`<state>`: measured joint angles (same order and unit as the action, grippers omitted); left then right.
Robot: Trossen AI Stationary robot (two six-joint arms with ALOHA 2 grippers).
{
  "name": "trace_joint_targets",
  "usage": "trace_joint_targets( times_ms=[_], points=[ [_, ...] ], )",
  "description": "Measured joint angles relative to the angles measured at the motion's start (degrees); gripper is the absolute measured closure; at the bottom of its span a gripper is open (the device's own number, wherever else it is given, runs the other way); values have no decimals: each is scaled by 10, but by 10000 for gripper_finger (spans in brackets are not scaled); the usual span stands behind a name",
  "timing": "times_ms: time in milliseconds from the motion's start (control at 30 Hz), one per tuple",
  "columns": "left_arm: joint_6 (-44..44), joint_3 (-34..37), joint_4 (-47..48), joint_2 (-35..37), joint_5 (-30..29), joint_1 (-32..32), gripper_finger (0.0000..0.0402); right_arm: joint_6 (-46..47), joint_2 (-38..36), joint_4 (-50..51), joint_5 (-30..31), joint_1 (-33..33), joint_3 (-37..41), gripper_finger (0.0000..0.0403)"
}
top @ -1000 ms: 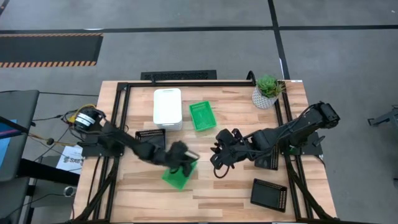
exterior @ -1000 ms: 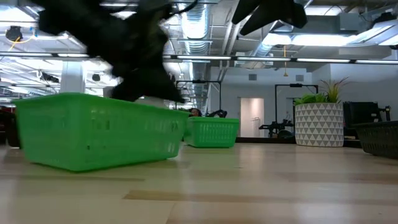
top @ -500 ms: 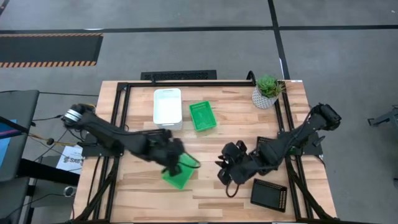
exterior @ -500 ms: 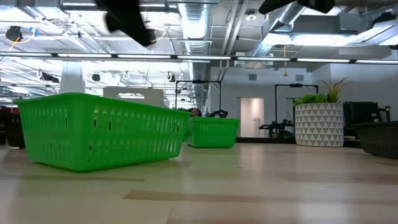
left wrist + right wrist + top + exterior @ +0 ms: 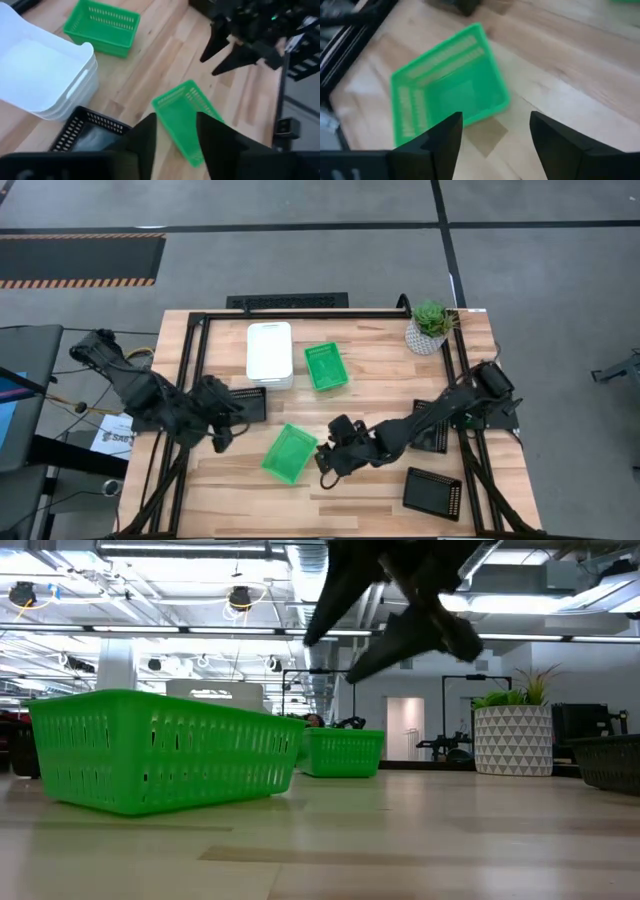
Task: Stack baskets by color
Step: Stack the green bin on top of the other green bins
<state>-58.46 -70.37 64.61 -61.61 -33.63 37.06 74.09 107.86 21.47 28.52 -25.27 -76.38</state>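
Listing the wooden slatted table (image 5: pixel 380 395) contents, clock directions taken from table centre in the high view:

- Bright green shallow plastic basket with slotted walls (image 5: pixel 288 453), lying askew at about 7 o'clock, free of both grippers; it also fills the near left of the low view (image 5: pixel 160 750).
- Second bright green slotted basket (image 5: pixel 326 366), at about 12 o'clock, resting flat, just beside the white stack.
- Stack of white smooth-walled rectangular baskets (image 5: pixel 270 354), at about 11 o'clock, nested one in another.
- Black mesh basket (image 5: pixel 243 403), at about 9 o'clock, touching the foot of the white stack.
- Black mesh basket (image 5: pixel 432 492), at about 5 o'clock, alone near the front edge.
- Black mesh basket (image 5: pixel 433 435), at about 3 o'clock, mostly hidden under the right arm.
- Small potted green plant in a white patterned pot (image 5: pixel 430 326), at about 1 o'clock.

Grippers:
- Left gripper (image 5: pixel 222 435) — at about 8 o'clock, near the left frame rail; fingers parted, nothing between them.
- Right gripper (image 5: pixel 326 463) — just beside the askew green basket on its 3 o'clock side; fingers spread wide and empty, pointed towards that basket.
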Motion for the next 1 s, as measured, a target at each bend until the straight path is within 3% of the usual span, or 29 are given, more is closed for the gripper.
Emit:
trace_joint_targets(
  times_ms=[200, 433, 767, 1000],
  points=[
    [-13, 0, 7, 33, 0, 8, 222, 104, 41, -11, 3, -5, -28, 143],
    [-8, 1, 30, 34, 5, 9, 207, 118, 125, 35, -15, 3, -131, 143],
    [0, 1, 51, 35, 8, 9, 207, 198, 210, 254, -41, 14, -277, 144],
    [12, 1, 56, 35, 1, 9, 207, 219, 211, 356, -63, 18, -288, 162]
  ],
)
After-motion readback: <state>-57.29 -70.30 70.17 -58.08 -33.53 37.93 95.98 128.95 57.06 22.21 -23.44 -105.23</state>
